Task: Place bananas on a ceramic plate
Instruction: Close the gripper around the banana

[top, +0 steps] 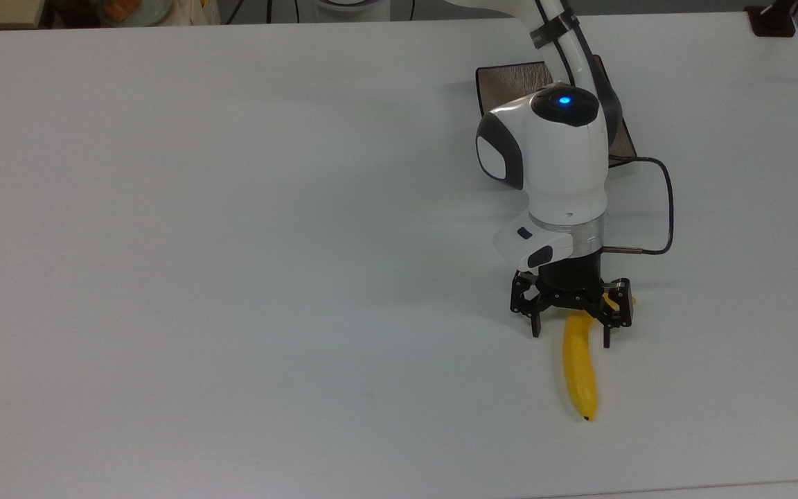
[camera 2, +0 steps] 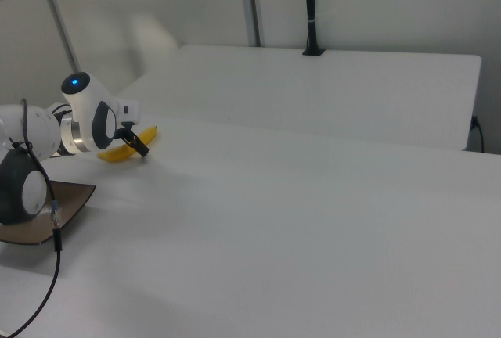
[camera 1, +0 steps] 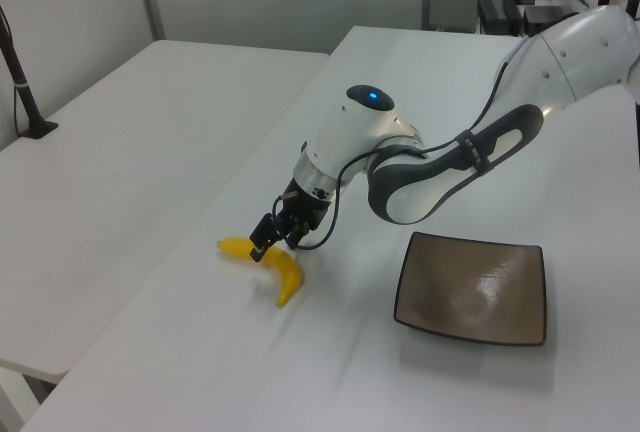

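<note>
Check the gripper (top: 571, 336) in the top view: its fingers (top: 535, 328) are spread apart, one on each side of the banana (top: 579, 374), straddling the fruit near its stem end. You cannot tell from these views whether either finger touches the peel. The banana lies flat on the white table (top: 233, 277), with its dark tip pointing toward the top view's lower edge. In the left view, you see the gripper (camera 1: 268, 245) lowered over the banana (camera 1: 283, 272) at its curved upper portion. The ceramic plate (camera 1: 472, 288) rests on the table well apart from the banana, toward the left view's right, and it carries nothing. In the right view, the banana (camera 2: 125, 153) lies beyond the plate (camera 2: 47, 213).
</note>
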`<move>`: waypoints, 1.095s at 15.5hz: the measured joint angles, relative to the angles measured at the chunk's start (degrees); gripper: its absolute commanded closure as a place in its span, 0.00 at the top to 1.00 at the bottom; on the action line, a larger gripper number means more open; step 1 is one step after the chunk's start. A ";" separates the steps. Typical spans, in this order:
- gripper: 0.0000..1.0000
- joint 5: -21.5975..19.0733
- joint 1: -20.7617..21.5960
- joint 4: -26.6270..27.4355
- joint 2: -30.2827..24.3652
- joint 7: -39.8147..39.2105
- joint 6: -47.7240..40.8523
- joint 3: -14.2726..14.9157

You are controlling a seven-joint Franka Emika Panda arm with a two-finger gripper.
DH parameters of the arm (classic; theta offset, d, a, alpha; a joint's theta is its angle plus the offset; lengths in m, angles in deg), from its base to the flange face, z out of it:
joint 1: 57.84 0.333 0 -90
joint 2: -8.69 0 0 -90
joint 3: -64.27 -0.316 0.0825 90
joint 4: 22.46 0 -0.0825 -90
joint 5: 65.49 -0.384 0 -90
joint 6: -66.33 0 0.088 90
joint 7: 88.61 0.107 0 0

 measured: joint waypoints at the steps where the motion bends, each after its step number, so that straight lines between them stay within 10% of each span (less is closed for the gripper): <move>1: 0.86 0.64 0.08 -0.02 0.04 0.02 0.00 0.00; 7: 0.42 3.47 0.36 -0.03 0.17 0.16 0.00 0.04; 17: 0.35 3.73 0.37 -0.32 0.28 0.27 0.00 0.07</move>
